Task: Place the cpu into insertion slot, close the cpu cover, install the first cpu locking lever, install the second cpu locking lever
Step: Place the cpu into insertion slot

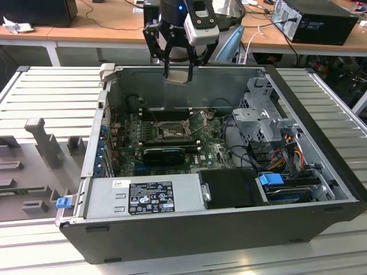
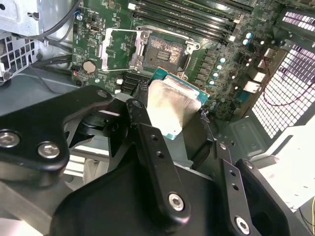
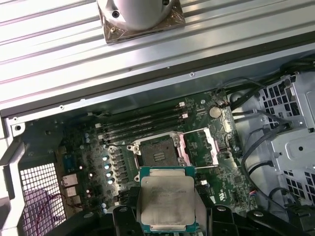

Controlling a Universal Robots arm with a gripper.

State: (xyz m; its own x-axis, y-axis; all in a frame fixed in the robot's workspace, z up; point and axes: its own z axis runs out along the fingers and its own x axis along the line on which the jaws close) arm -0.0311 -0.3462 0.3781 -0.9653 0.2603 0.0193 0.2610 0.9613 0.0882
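Observation:
My gripper (image 1: 178, 70) hangs above the open computer case, over its back wall, shut on the cpu (image 1: 178, 78). The cpu is a flat square chip with a silver-grey top (image 3: 166, 200), held by two opposite edges between the black fingers (image 2: 143, 120). In both wrist views it is well above the board. The insertion slot (image 3: 157, 153) lies open and bare on the green board, a dark square socket (image 2: 160, 51) with a thin metal rim. The cpu cover (image 3: 200, 146) is swung back beside the slot, its window showing the board (image 2: 117, 47). In the exterior view the slot (image 1: 171, 132) is below and in front of the gripper.
Long black memory slots (image 3: 142, 122) run along one side of the socket. A black card (image 1: 164, 153), the grey power supply (image 1: 143, 198), a metal drive cage (image 1: 262, 117) and coloured cables (image 1: 289, 153) crowd the case. The case stands on a ribbed grey table (image 1: 51, 91).

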